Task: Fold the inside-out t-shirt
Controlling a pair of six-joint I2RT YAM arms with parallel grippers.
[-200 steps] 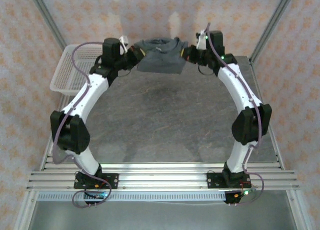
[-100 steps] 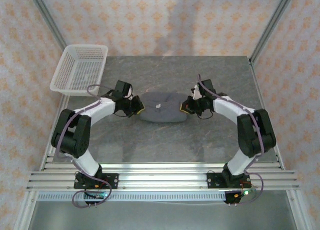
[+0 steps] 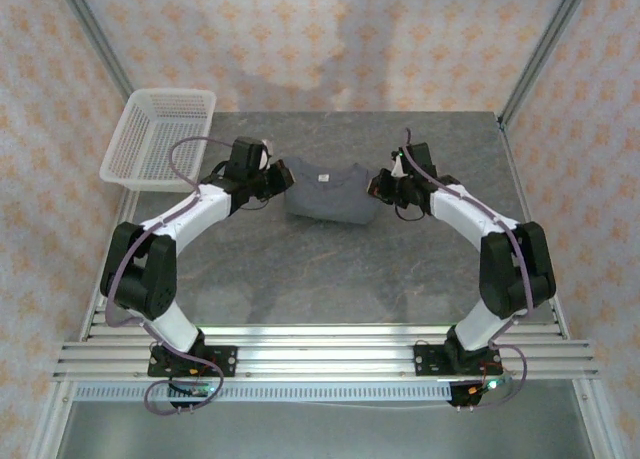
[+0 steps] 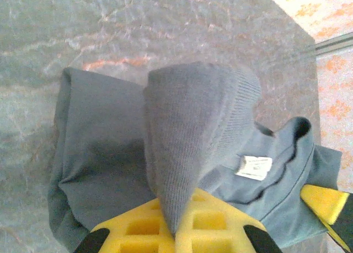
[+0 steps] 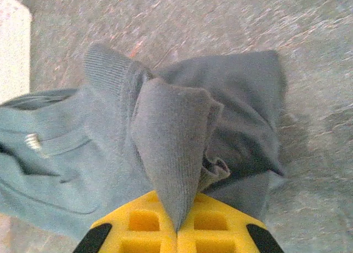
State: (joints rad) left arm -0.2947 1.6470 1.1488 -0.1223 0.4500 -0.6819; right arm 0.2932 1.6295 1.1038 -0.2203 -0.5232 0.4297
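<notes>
The t-shirt [image 3: 325,194] is held up over the table [image 3: 330,279], closer to the far edge and midway between the side edges. The left gripper [image 3: 281,177] is closed on a fold at the shirt's left side. The right gripper [image 3: 378,186] is closed on a fold at its right side. Each one holds just a small bit of cloth. A quick pull could make it slip out. If one arm pulls harder, the shirt may twist.

Yellow jaws clamp a raised fold of the grey t-shirt [image 4: 99,148] near its tag [image 4: 255,167].
</notes>
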